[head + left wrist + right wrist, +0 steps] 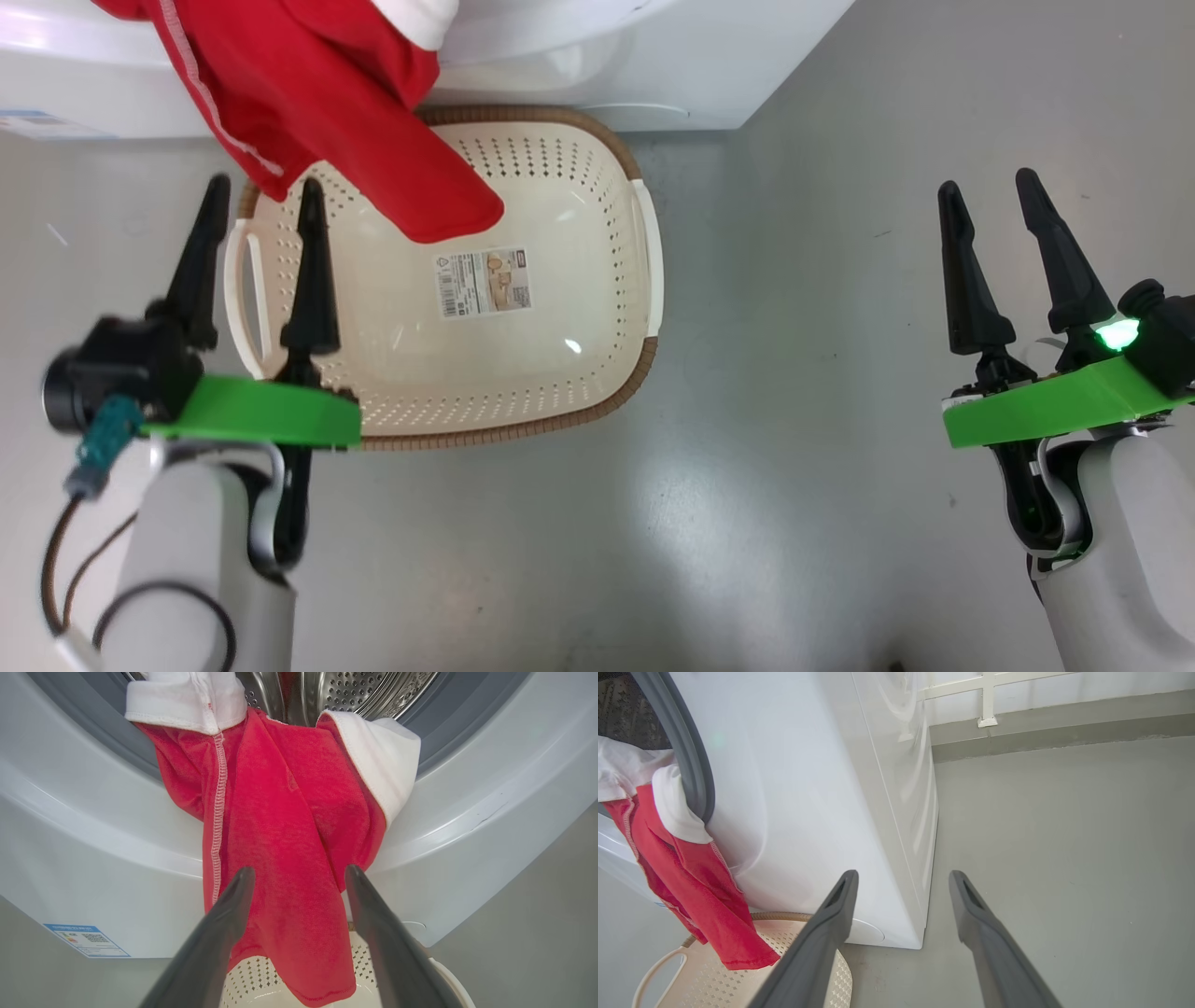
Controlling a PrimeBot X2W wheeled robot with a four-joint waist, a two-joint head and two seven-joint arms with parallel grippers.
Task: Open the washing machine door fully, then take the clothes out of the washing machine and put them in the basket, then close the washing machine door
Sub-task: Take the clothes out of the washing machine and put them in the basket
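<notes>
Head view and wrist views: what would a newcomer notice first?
The bright red clothes with white trim hang out of the washing machine opening, down over the cream basket that sits on the grey floor in front. Next come the two open grippers: the left gripper at the basket's left edge, facing the cloth, and the right gripper off to the right over the floor.

head: down over basket [523, 392] | left wrist: close, facing clothes [289, 849] | right wrist: oblique, farther — all share basket

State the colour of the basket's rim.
The basket has a brown rim; head view shows it best.
</notes>
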